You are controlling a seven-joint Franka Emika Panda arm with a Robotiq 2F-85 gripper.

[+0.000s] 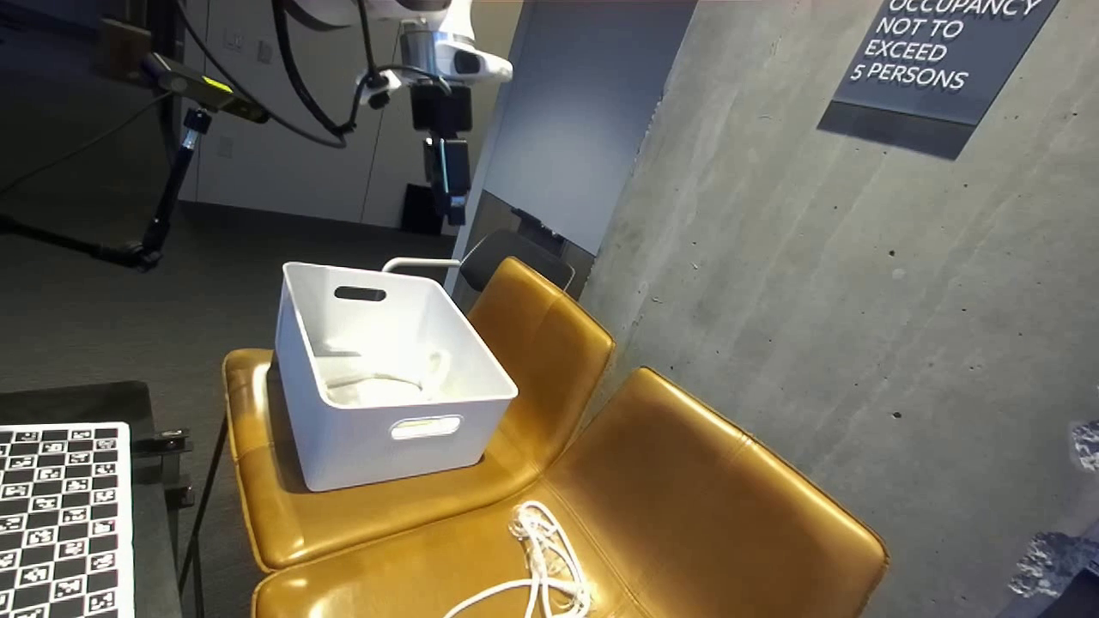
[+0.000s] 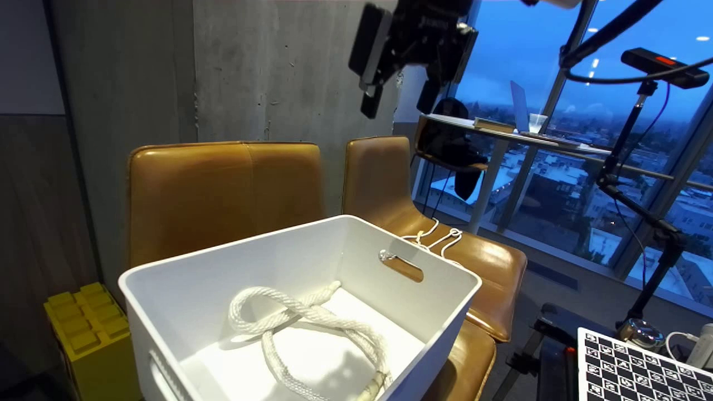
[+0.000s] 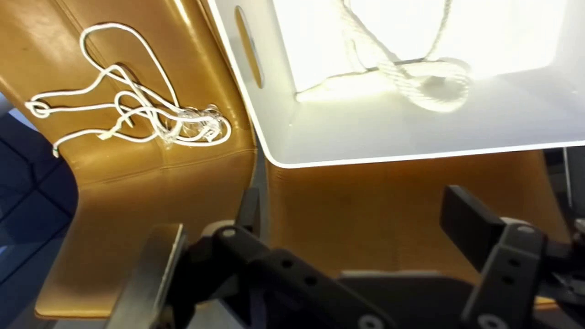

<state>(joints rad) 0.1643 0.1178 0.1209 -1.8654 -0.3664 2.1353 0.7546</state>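
Note:
My gripper [image 3: 351,198] stands open in the wrist view, its two black fingers [image 3: 470,224] wide apart with nothing between them. In both exterior views the gripper [image 2: 399,103] hangs in the air, higher than the white bin [image 1: 361,451] and apart from it. Inside the bin [image 3: 411,132] lies a thick white braided rope [image 2: 328,318], looped and loosely coiled on the brightly lit floor. A thinner white cord [image 3: 201,119], tangled and partly wrapped in clear plastic, rests on the neighbouring tan chair seat. The bin sits on another tan chair [image 2: 223,195].
A concrete wall [image 1: 773,300] rises behind the chairs. A black camera stand [image 2: 640,209] and a checkered marker board [image 1: 64,515] are near the bin. A yellow block-shaped box [image 2: 92,345] stands by the bin. Farther back is a table [image 2: 518,133] by windows.

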